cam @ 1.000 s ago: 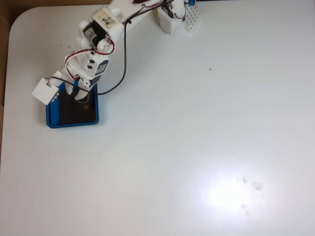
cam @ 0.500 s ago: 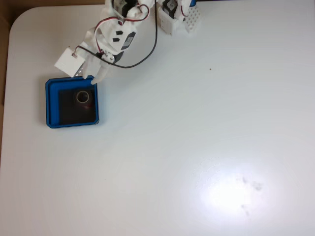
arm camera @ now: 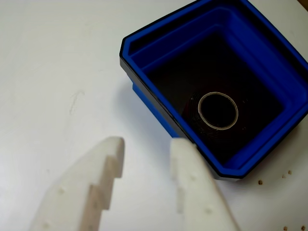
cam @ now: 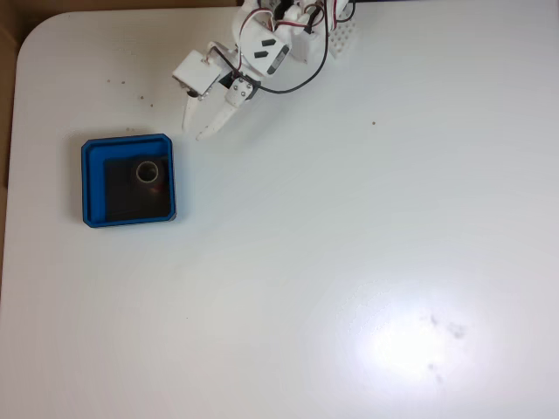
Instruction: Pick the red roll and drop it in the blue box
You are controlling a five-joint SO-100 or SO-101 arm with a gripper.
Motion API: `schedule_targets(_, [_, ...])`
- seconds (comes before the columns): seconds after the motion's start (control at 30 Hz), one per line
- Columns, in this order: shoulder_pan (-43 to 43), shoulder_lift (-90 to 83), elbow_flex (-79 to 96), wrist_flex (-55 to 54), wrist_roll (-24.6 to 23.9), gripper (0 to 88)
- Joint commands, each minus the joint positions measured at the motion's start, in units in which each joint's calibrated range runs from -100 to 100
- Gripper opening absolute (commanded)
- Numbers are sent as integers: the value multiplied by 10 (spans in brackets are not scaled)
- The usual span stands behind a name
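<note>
The big white table (cam: 349, 262) is mostly bare. At the left of the fixed view sits the square blue plastic box (cam: 91, 182), and the small red tape roll (cam: 147, 171) now lies flat inside it. The white 2-finger gripper (cam: 194, 133) has pulled up and away, open and empty. The job looks done. Nothing blocks the way.

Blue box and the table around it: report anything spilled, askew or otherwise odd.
Nothing is out of place. The small dark-red tape roll lies flat on the black floor of the square blue plastic box, which sits level. A few tiny brown crumbs dot the white table beside it. The white two-finger gripper is open, empty.
</note>
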Motion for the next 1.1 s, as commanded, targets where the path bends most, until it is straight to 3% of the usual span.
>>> schedule_targets(0.0, [-21,-83,94,-44,4,89])
schedule_targets(0.4, [-85,-303,248,-42,6,89])
schedule_targets(1.07, [-463,-372,248,-42,5,89])
